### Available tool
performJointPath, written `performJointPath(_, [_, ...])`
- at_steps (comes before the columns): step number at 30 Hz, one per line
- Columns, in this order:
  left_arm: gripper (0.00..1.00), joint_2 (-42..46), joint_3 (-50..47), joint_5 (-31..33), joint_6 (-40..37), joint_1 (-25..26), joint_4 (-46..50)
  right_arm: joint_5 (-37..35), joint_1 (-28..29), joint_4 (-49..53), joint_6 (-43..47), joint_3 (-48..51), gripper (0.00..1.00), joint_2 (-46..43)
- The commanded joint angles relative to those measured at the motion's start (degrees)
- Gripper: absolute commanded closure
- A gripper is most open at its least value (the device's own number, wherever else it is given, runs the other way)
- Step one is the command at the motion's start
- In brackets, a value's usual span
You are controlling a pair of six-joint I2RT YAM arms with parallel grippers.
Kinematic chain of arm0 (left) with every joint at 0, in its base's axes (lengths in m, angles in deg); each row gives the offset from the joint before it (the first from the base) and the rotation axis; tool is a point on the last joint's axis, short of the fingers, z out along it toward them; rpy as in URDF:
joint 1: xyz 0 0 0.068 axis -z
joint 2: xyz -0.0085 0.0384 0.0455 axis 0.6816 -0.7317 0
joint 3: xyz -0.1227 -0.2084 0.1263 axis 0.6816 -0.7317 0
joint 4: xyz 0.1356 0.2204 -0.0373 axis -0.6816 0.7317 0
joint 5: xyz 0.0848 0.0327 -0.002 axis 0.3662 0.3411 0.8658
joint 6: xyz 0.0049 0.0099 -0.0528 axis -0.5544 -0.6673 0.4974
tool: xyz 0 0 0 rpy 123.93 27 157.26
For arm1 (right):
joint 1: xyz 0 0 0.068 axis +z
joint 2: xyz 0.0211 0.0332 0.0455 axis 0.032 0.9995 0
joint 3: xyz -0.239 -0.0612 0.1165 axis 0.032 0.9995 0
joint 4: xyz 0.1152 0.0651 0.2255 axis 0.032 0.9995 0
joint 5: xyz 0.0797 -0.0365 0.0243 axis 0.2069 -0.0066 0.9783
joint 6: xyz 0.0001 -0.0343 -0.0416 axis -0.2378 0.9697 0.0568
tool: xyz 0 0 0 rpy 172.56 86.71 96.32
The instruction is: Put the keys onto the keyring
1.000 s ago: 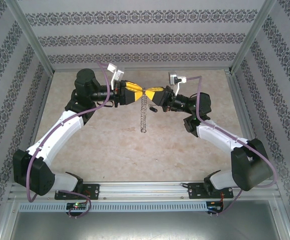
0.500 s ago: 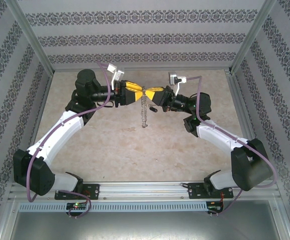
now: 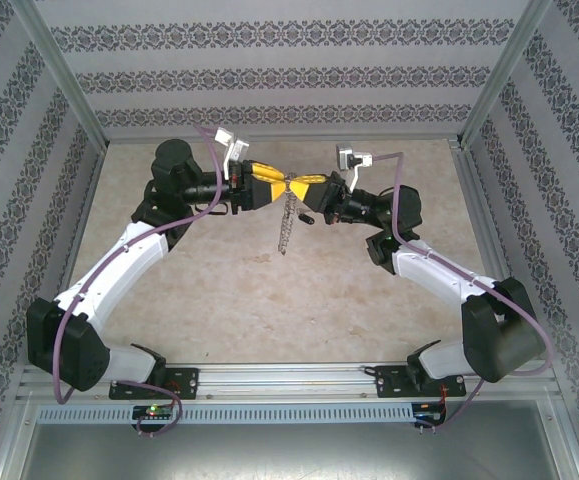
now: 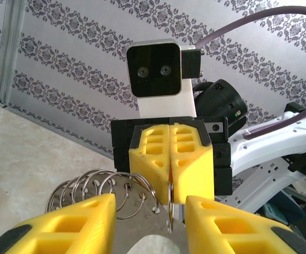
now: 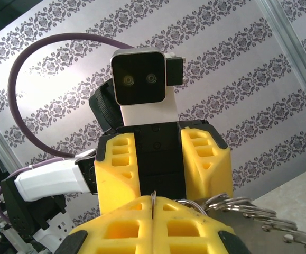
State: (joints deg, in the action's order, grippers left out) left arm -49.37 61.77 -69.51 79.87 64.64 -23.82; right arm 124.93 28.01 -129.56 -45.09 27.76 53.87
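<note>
Above the table's far half my two grippers meet tip to tip. The keyring (image 3: 285,225) hangs below them, a flat silvery piece (image 4: 142,222) with holes along its rim and several small rings (image 4: 89,185) through them. My right gripper (image 3: 299,188) is shut on one thin ring of it, seen edge-on (image 5: 153,200) between the yellow fingers. My left gripper (image 4: 150,211) has its fingers apart on either side of the flat piece. Whether they touch it I cannot tell. The keys are hidden from me.
Bare tan tabletop (image 3: 269,310) lies under the hanging keyring. Patterned walls (image 3: 289,80) and aluminium posts (image 3: 69,80) close in the back and sides. Both white arms (image 3: 119,260) reach in from the near rail (image 3: 289,378).
The hanging keyring's lower end has risen a little and swung slightly left. Both grippers stay tip to tip in the same place.
</note>
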Motion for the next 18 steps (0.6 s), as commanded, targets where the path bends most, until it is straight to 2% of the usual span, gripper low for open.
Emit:
performJointPath(1, [0.63, -0.53, -0.24, -1.07, 1.37, 1.10, -3.93, -0.44, 0.89, -4.67, 0.54, -2.31, 1.00, -0.12])
performJointPath(6, [0.70, -0.62, -0.84, -0.87, 2.21, 1.65, -5.55, -0.51, 1.07, -4.75, 0.53, -2.59, 1.00, 0.18])
performJointPath(13, [0.69, 0.76, -2.39, 0.43, 2.29, 1.63, -6.09, -1.95, 0.22, -4.70, 0.98, -1.43, 1.00, -0.25])
performJointPath(18, [0.68, 1.62, -4.69, 1.89, 5.80, 1.69, -11.45, -3.19, -0.18, -5.20, 0.80, -1.06, 1.00, -0.64])
